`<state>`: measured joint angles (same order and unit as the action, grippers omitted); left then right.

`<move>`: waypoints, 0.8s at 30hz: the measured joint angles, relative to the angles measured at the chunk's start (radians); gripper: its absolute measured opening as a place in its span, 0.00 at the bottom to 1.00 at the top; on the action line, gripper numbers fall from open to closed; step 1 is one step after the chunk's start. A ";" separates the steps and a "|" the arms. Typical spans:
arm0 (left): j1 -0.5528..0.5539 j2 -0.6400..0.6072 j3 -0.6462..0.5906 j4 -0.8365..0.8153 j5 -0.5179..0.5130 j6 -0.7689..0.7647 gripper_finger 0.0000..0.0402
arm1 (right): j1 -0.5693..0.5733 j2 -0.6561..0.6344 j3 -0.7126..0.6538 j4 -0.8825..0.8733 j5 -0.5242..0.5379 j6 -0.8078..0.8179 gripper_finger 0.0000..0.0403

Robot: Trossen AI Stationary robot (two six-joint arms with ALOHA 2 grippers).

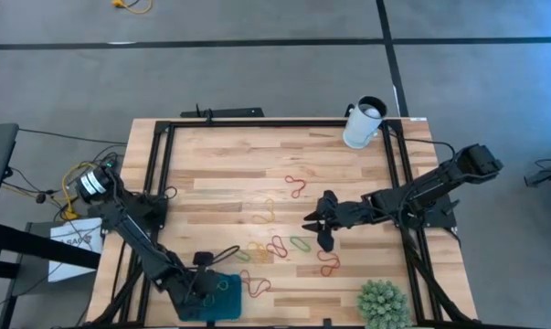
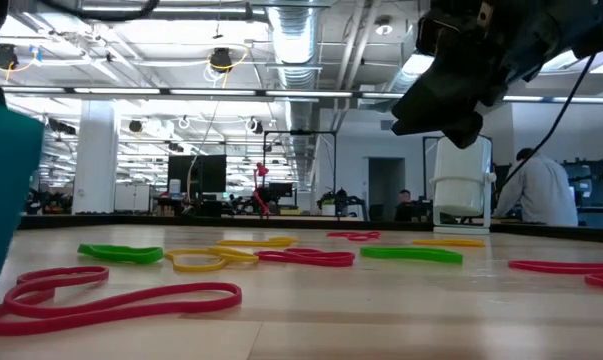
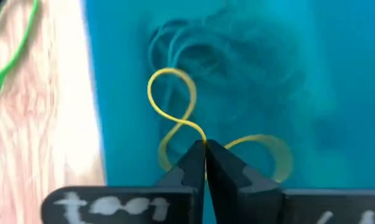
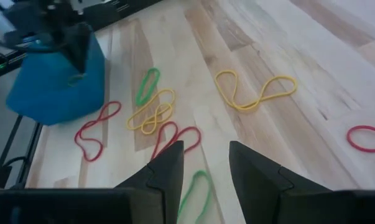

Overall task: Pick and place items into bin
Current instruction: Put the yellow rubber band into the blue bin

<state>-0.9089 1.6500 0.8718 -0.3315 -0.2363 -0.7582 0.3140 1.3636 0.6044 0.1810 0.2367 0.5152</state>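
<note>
I am viewing a light wooden worktop (image 1: 220, 174) framed by black rails, with both arms reaching over it. My left arm is extending along the near left edge to the teal bin (image 1: 227, 304) at the front of the worktop. My right arm is reaching in from the right side toward the centre.

The white cup (image 1: 363, 123) is standing at the far right corner and the spiky green plant (image 1: 383, 304) at the near right corner; both are well apart from the bands and neither is blocking either arm.

The left gripper (image 3: 205, 149) is hovering over the bin interior with its fingers pressed together, pinching a twisted yellow band (image 3: 175, 109) that is hanging above the bin floor. Bluish bands (image 3: 199, 50) are already lying inside the bin.

The right gripper (image 4: 206, 163) is hanging above the loose bands with its fingers spread apart and holding nothing. Below it I am seeing a green band (image 4: 196, 190), red bands (image 4: 175, 138), a yellow tangle (image 4: 151, 115) and, farther off, a long yellow band (image 4: 255, 92). One red band (image 4: 95, 129) is lying just beside the bin wall.

In the low view, a person (image 2: 541, 190) is standing in the room beyond the worktop.
</note>
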 joint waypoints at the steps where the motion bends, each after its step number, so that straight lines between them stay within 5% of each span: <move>1: 0.000 0.000 0.011 -0.002 -0.001 0.000 0.00 | -0.004 0.000 0.000 0.000 0.000 0.000 0.30; 11: 0.000 0.000 0.051 -0.005 0.095 -0.032 0.02 | -0.022 0.000 0.000 0.000 0.000 0.000 0.30; 24: 0.003 0.000 0.051 -0.014 0.049 -0.038 0.26 | -0.020 0.000 0.000 -0.059 -0.049 0.004 0.30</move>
<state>-0.9054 1.6501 0.9230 -0.3454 -0.1874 -0.7963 0.2939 1.3632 0.6044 0.1225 0.1878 0.5196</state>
